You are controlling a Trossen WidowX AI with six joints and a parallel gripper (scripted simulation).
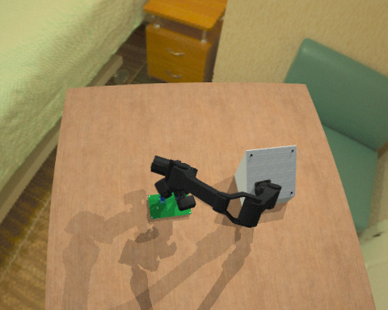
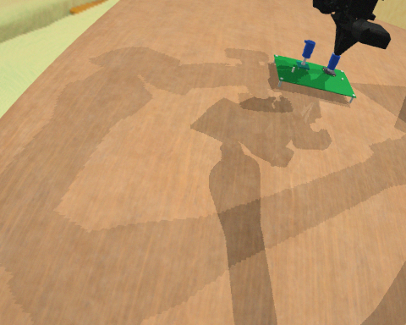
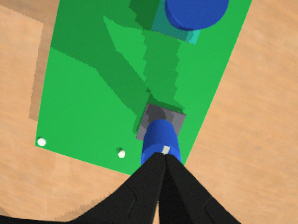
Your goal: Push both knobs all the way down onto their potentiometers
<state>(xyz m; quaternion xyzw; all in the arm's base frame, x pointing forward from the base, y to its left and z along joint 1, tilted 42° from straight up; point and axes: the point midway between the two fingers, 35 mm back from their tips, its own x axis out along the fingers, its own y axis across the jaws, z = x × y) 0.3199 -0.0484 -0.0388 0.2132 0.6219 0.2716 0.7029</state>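
Wrist view: jaws [image 2: 338,53] are pinched together on nothing, probably so the tips can press the near blue knob [image 3: 160,137] [image 2: 334,62] down; actual contact's hard to judge.

Circuit board [image 1: 170,212] [image 2: 320,80] [image 3: 85,110] green; knobs blue, one [image 2: 309,49] [image 3: 197,11] on teal potentiometer [image 2: 302,65] [image 3: 172,29], other [image 2: 333,62] [image 3: 160,137] on grey; tabletop [image 1: 181,121] [image 2: 156,178] [image 3: 265,130] brown, wood-grained.

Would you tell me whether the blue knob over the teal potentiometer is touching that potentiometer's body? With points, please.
Apart: in the exterior view, a bare length of pale shaft shows between the blue knob [image 2: 308,49] [image 3: 197,12] and the teal potentiometer [image 2: 303,65] [image 3: 172,30].
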